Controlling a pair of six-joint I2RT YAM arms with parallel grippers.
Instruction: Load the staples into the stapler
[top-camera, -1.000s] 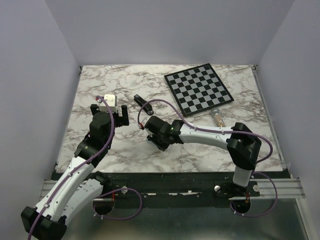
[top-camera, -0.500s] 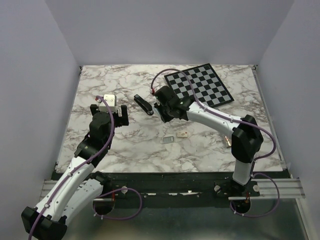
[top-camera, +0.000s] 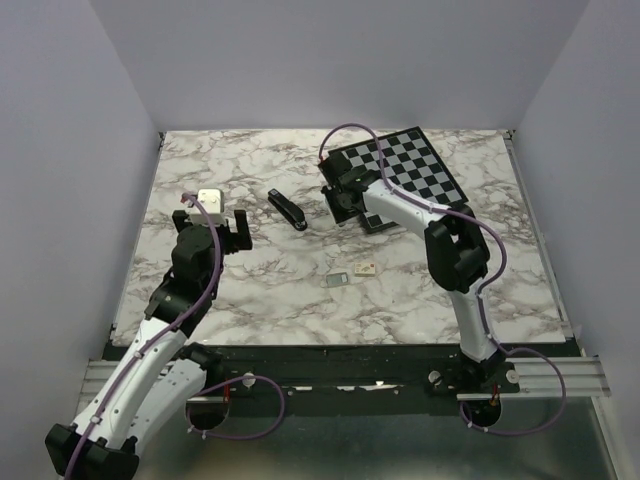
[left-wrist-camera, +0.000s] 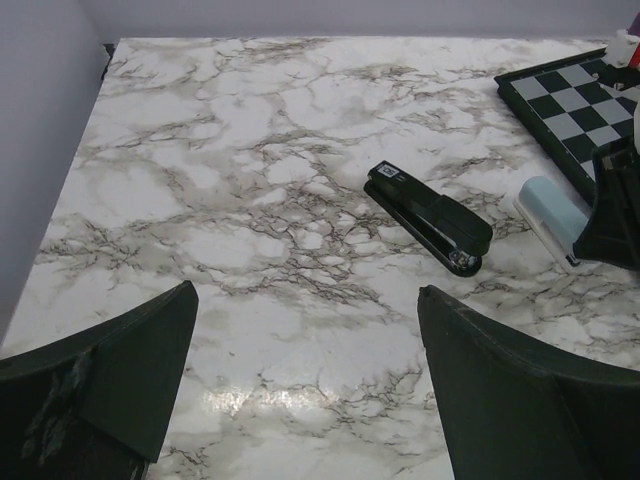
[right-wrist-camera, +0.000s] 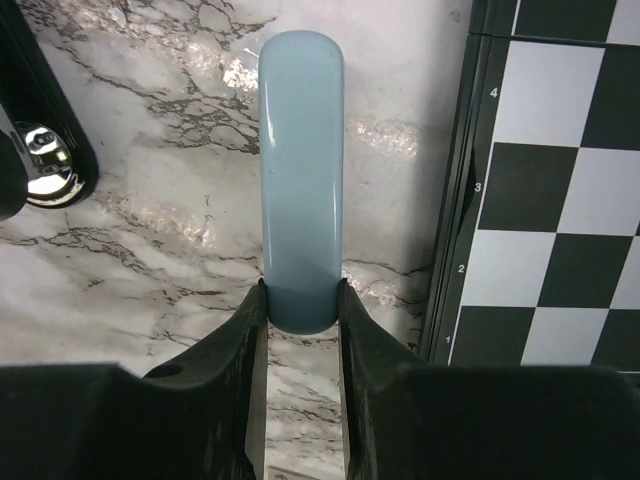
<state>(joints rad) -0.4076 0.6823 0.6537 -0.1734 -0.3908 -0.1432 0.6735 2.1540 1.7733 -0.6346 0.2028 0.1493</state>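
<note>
The black stapler (top-camera: 287, 209) lies closed on the marble table, also in the left wrist view (left-wrist-camera: 430, 215); its chrome-tipped end shows at the edge of the right wrist view (right-wrist-camera: 35, 150). The staples (top-camera: 338, 281), a tiny silver-grey strip, lie nearer the arms, beside a small cream box (top-camera: 366, 268). My right gripper (top-camera: 340, 203) (right-wrist-camera: 300, 295) is shut on the end of a pale blue oblong object (right-wrist-camera: 300, 160) (left-wrist-camera: 550, 215), right of the stapler and near the chessboard's edge. My left gripper (top-camera: 212, 222) (left-wrist-camera: 305, 295) hangs open and holds nothing, left of and nearer than the stapler.
A black-and-silver chessboard (top-camera: 400, 175) (right-wrist-camera: 560, 200) lies at the far right of the table, touching distance from the right gripper. Pale grey walls close the table on three sides.
The right arm has swung from the near middle of the table to the far side beside the chessboard, uncovering the staples and cream box. The left arm shifted only slightly.
</note>
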